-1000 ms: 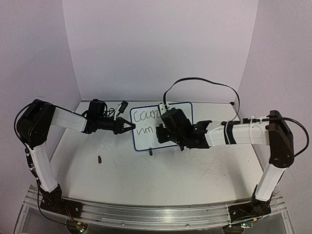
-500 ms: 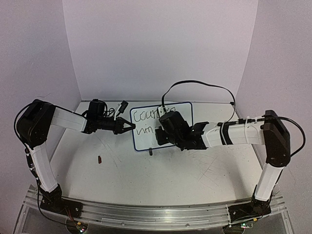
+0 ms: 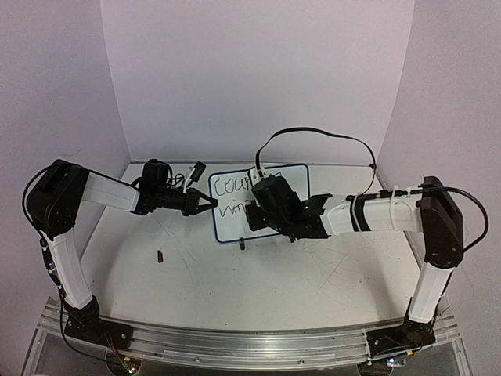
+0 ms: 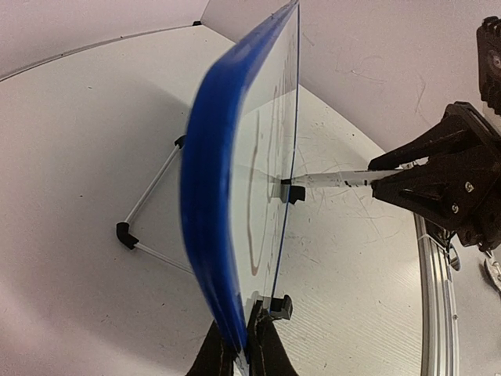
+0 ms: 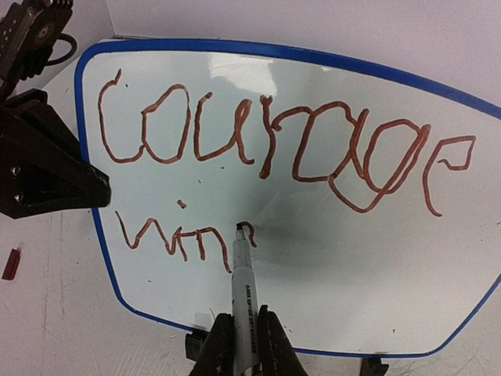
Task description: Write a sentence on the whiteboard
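The whiteboard (image 3: 228, 202) stands upright at the table's back middle, and my right arm covers part of it. My left gripper (image 3: 210, 204) is shut on its blue left edge, which fills the left wrist view (image 4: 210, 196), with the gripper (image 4: 246, 348) pinched at the frame's bottom. My right gripper (image 5: 244, 341) is shut on a white marker (image 5: 243, 286) whose tip touches the board (image 5: 337, 266). The sentence (image 5: 266, 141) reads "Courage" in red-brown, with "win" and a small hook of a further letter beneath. The top view shows the right gripper (image 3: 254, 215) in front of the board.
A small red cap (image 3: 160, 255) lies on the table left of centre, also at the right wrist view's left edge (image 5: 10, 263). The board's wire stand (image 4: 149, 211) juts out behind it. A black cable (image 3: 313, 131) loops over the right arm. A metal rail (image 3: 235, 345) runs along the near edge.
My right arm has shifted a little to the left along the board with the marker. The left arm and the board have not moved.
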